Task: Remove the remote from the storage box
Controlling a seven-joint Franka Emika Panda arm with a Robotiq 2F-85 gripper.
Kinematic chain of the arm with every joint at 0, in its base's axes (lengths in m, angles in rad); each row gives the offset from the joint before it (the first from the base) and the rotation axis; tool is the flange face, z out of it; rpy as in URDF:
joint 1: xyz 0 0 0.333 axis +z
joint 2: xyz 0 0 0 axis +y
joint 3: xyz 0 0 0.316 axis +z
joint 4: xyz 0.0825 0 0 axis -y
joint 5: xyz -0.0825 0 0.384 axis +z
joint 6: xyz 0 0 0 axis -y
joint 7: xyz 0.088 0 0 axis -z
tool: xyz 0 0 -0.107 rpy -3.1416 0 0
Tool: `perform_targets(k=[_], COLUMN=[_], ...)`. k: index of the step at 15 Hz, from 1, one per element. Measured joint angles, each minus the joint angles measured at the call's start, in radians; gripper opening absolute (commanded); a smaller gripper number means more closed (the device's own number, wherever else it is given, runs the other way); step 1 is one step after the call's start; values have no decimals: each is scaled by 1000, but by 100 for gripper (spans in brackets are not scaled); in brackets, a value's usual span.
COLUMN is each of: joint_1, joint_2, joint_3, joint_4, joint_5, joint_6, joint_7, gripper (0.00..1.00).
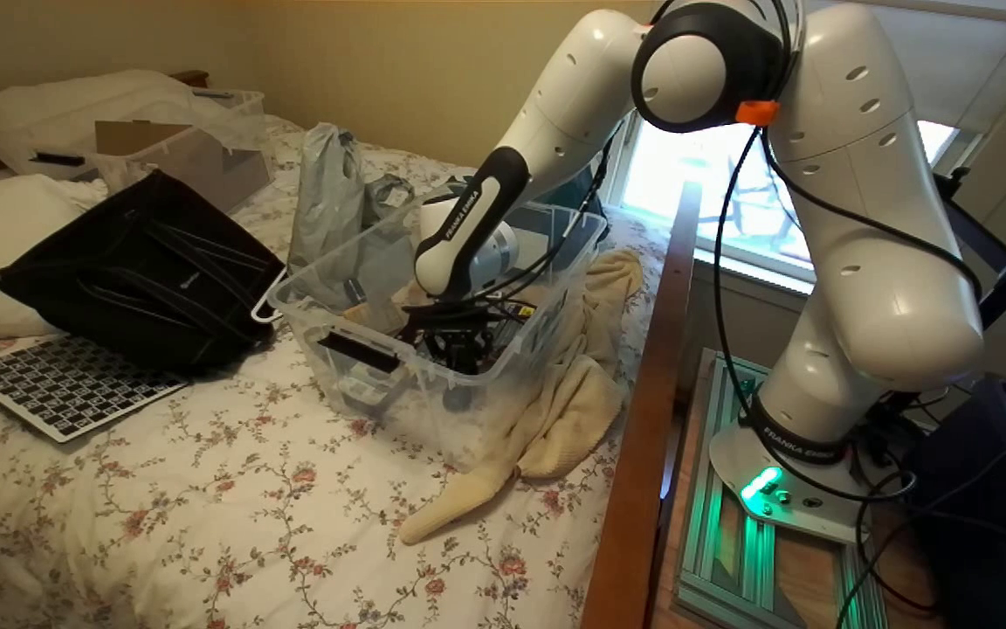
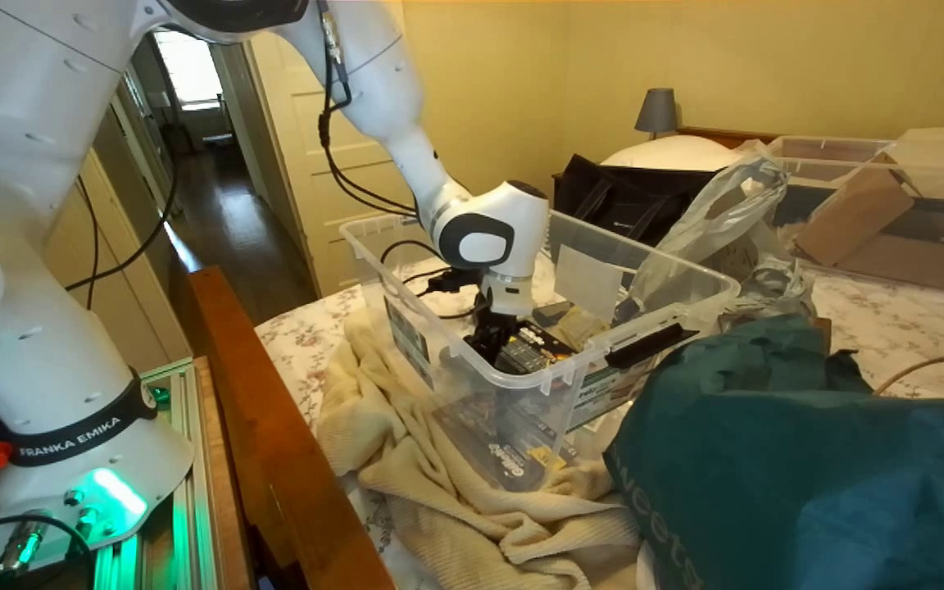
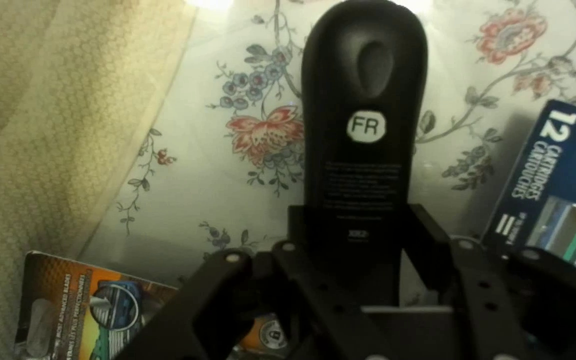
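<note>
The storage box is a large clear plastic bin (image 1: 420, 415) on a flowered bed; it shows in both exterior views (image 2: 521, 379). My gripper (image 1: 459, 349) reaches down inside it near one end, and also shows there in an exterior view (image 2: 488, 338). In the wrist view the remote (image 3: 360, 172) is a long black body, back side up, with an "FR" sticker. The fingers of my gripper (image 3: 356, 207) touch both its sides and are shut on it. Its lower end is hidden between the fingers. I cannot tell whether it touches the box floor.
Inside the box, a blue cartridge pack (image 3: 543, 185) lies right of the remote and an orange blade pack (image 3: 88, 300) lower left. Outside are a cream blanket (image 1: 577, 402), black bag (image 1: 154, 271), grey plastic bag (image 1: 326, 205), green bag (image 2: 800, 442) and wooden bed rail (image 1: 656, 393).
</note>
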Motion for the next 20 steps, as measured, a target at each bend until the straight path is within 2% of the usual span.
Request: perform_targets(k=[4, 10, 20], joint_1=[-5, -41, -45], joint_2=[1, -7, -123], joint_3=[1, 27, 29], joint_4=[0, -9, -92], joint_5=[25, 99, 137], joint_6=[0, 26, 78], joint_7=[-10, -94, -169], gripper=[26, 26, 26])
